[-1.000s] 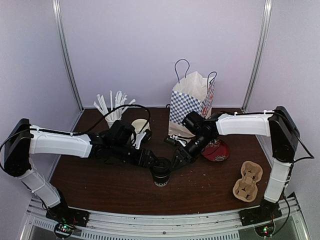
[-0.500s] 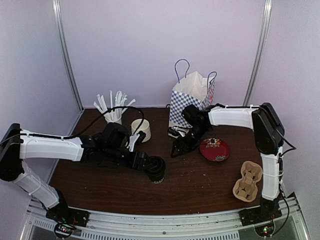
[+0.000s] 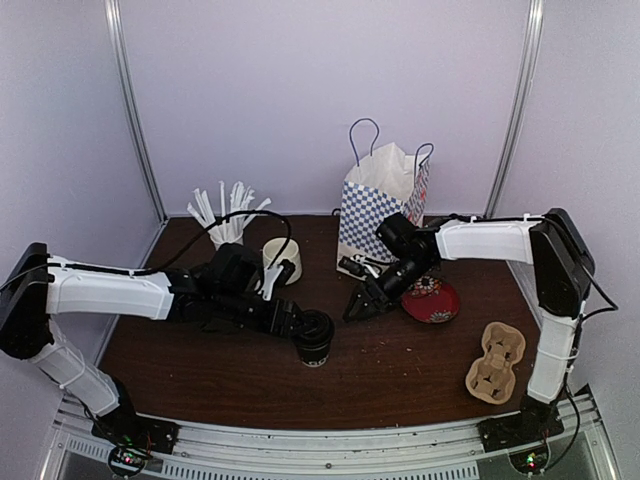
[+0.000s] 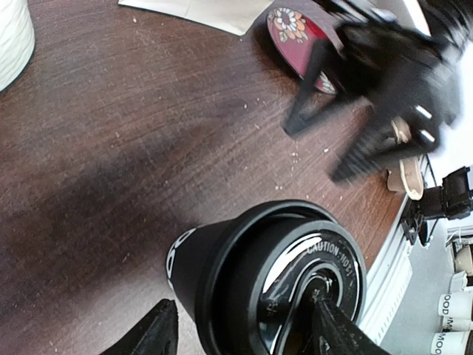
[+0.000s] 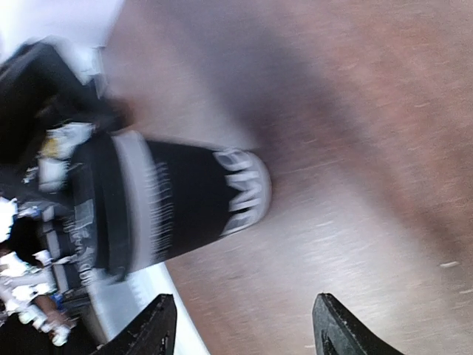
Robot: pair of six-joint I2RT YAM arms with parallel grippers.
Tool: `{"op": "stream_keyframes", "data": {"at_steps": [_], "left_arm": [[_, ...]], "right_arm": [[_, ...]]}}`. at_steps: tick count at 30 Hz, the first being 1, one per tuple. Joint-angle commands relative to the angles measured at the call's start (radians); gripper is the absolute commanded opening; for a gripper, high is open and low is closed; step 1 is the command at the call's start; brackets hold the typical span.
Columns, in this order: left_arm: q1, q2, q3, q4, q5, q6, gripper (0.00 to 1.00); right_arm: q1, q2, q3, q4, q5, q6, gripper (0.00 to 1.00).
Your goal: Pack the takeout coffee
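Clasping the takeout coffee [image 3: 316, 346] at its black lid [image 4: 295, 277], the left gripper [image 3: 306, 328] held it upright near the front middle of the table [image 3: 220, 375]. The right gripper [image 3: 360, 304] hung apart from it, beside the red plate [image 3: 436, 302], fingers [image 5: 151, 331] spread wide and empty.

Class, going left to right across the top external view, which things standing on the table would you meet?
cup of straws → mug → takeout coffee → paper bag → cup carrier
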Motion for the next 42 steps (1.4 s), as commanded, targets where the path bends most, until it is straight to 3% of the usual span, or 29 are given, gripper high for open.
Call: {"op": "stream_keyframes", "data": {"at_steps": [1, 8, 25, 33, 38, 42], "left_arm": [[0.002, 0.061, 0.023, -0.034, -0.022, -0.003, 0.63], [0.001, 0.077, 0.034, -0.058, -0.023, -0.001, 0.63], [0.003, 0.086, 0.034, -0.080, -0.028, 0.007, 0.62], [0.003, 0.085, 0.040, -0.100, -0.043, 0.014, 0.62], [0.002, 0.063, 0.068, -0.109, -0.049, 0.060, 0.65], [0.003, 0.034, 0.141, -0.111, -0.046, 0.143, 0.76]], "right_arm": [[0.007, -0.074, -0.141, 0.233, -0.257, 0.127, 0.68], [0.054, -0.029, -0.144, 0.256, -0.266, 0.161, 0.73], [0.085, 0.045, -0.124, 0.289, -0.246, 0.225, 0.71], [0.082, 0.143, -0.100, 0.097, 0.114, 0.176, 0.64], [0.079, 0.137, -0.043, 0.116, -0.067, 0.156, 0.66], [0.071, 0.096, 0.070, 0.069, -0.264, 0.093, 0.73]]}}
